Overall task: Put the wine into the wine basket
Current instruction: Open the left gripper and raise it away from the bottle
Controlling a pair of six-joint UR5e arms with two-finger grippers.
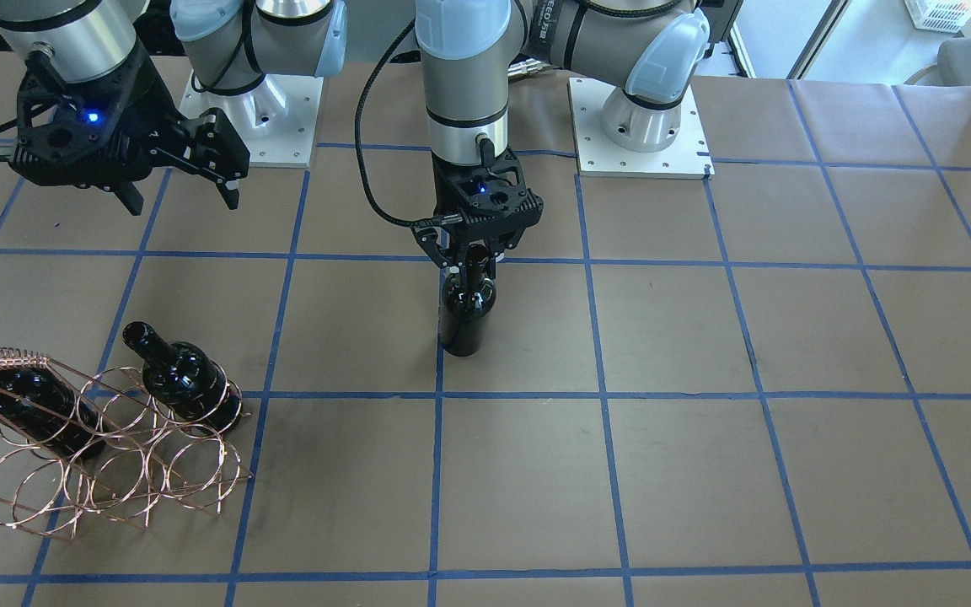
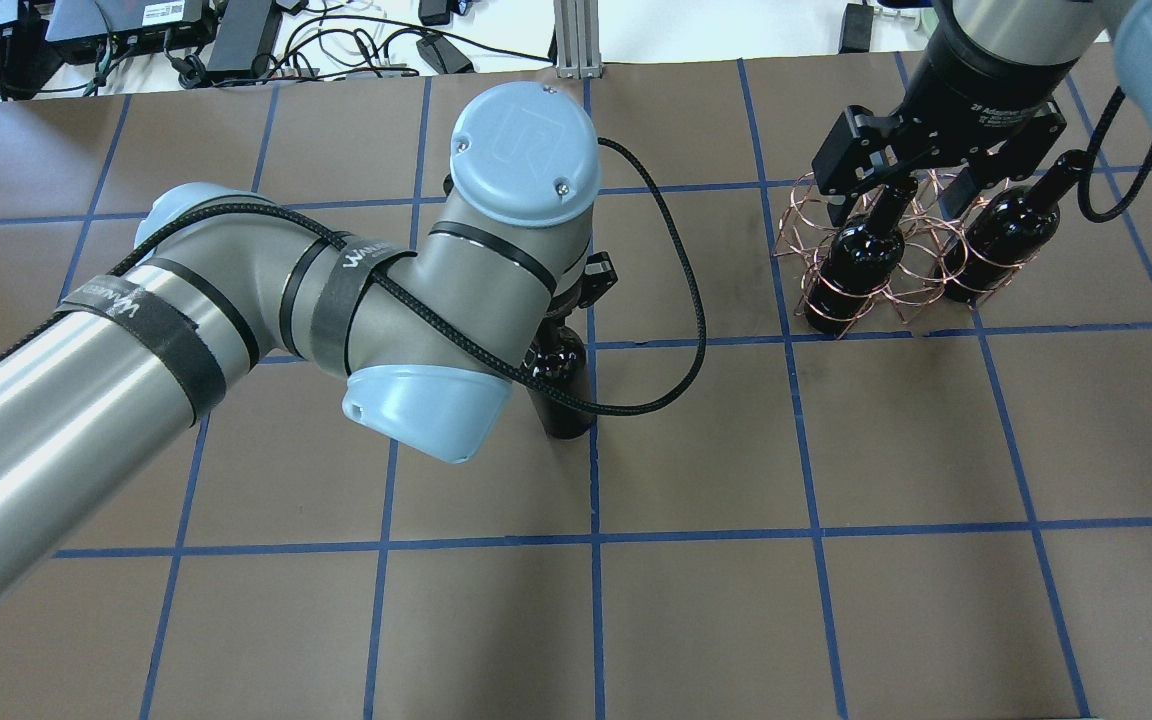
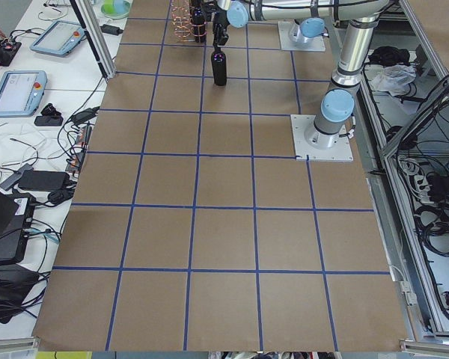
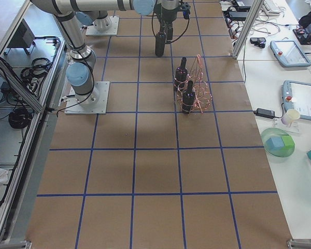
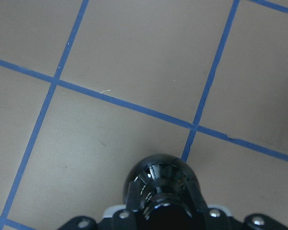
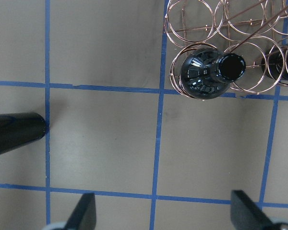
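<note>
An upright near-black wine bottle (image 1: 464, 316) stands mid-table, and my left gripper (image 1: 470, 274) is opening around its neck from above. The left wrist view looks straight down on that wine bottle (image 5: 158, 179), with a finger on each side of the neck. In the overhead view my left arm hides all but the lower part of the bottle (image 2: 564, 395). The copper wire wine basket (image 1: 106, 459) sits on my right side with two bottles (image 1: 186, 375) (image 1: 26, 396) in its rings. My right gripper (image 1: 182, 198) hovers open and empty above the basket (image 2: 901, 265).
A grid of blue tape lines covers the brown table top (image 1: 705, 472). Both arm base plates (image 1: 641, 126) are bolted along the robot's side. Benches with tablets and cables (image 3: 30, 90) run beyond the far table edge.
</note>
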